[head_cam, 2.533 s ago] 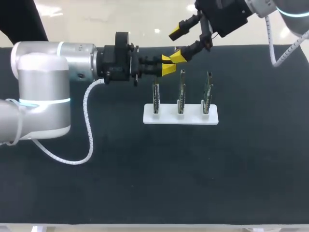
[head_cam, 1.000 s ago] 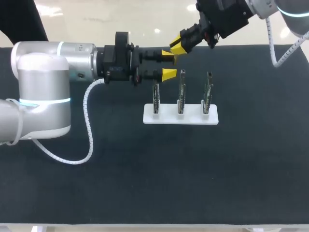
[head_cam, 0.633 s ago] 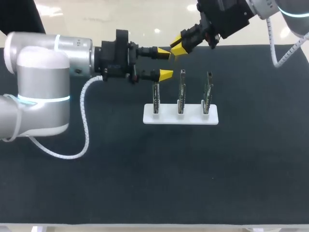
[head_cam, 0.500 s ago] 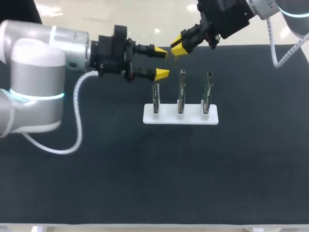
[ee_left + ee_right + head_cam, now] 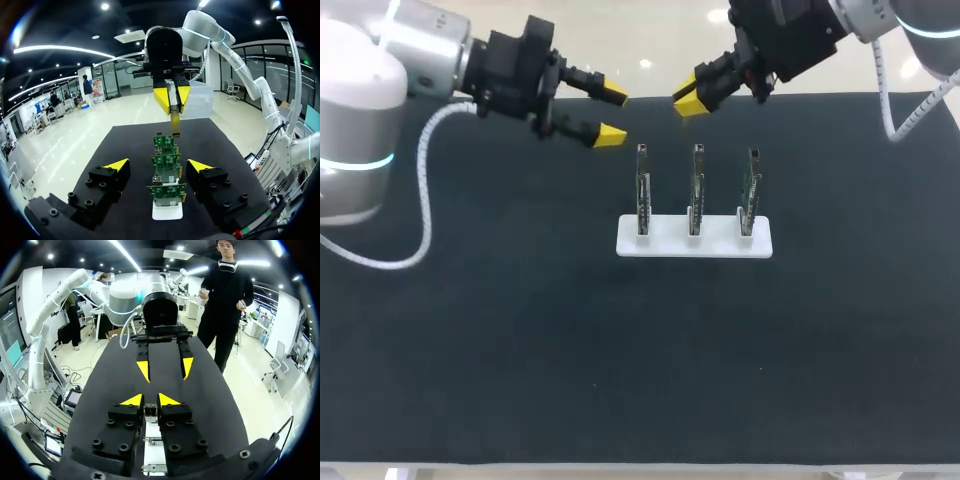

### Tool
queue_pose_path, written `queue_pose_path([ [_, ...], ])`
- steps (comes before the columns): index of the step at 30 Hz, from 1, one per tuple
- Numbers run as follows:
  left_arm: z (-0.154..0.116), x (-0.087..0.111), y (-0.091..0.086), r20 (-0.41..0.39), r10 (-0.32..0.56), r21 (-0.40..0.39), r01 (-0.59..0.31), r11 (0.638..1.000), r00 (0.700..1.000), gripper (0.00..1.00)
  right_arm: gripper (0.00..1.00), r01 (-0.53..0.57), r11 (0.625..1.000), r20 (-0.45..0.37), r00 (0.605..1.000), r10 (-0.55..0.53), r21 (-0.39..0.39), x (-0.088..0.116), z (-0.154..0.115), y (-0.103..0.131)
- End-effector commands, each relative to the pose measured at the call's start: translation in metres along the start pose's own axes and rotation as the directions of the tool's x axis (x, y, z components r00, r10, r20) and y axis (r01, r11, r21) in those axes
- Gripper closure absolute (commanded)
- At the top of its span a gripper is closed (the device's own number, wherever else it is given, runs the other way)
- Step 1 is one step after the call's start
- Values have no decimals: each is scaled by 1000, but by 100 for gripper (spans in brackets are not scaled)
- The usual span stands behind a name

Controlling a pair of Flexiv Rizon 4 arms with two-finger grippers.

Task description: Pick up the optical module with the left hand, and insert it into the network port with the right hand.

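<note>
Our left gripper (image 5: 612, 117) has let go and drawn back toward our left. Its yellow-tipped fingers are now wide apart and hold nothing. Our right gripper (image 5: 686, 100) has closed on the optical module (image 5: 175, 121), a slim gold-coloured strip hanging from its tips near the far edge of the dark table (image 5: 620, 350). We judge the handover finished, with insertion into a port still to do. The only holder here is a white stand (image 5: 695, 243). Three small circuit boards (image 5: 696, 185) stand upright in a row in its slots, near the right gripper and untouched by it.
</note>
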State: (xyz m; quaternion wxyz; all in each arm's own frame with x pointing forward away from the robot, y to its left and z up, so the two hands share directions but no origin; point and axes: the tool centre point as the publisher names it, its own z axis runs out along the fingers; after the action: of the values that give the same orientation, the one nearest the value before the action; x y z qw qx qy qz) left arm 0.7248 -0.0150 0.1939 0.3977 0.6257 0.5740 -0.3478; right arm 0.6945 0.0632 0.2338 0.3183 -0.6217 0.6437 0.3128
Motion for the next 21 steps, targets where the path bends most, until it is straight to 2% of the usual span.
queue_pose_path([
  [1, -9, -4, 1, -49, -1, 29, 2, 1000, 999, 0, 100, -4, 1000, 0, 1000, 4, 3, 0, -1, 1],
  [4, -15, -4, 1, -85, -4, 49, 8, 999, 996, 0, 100, -8, 1000, -3, 1000, 8, 5, -1, -1, 1],
  [6, -17, -4, 1, -79, -5, 71, 10, 997, 997, 0, 100, -10, 1000, -3, 1000, 10, 4, -1, -1, 1],
  [21, -18, -4, 0, -82, -8, 71, 13, 997, 997, 0, 100, 0, 1000, -10, 1000, 0, 6, -2, 0, 0],
])
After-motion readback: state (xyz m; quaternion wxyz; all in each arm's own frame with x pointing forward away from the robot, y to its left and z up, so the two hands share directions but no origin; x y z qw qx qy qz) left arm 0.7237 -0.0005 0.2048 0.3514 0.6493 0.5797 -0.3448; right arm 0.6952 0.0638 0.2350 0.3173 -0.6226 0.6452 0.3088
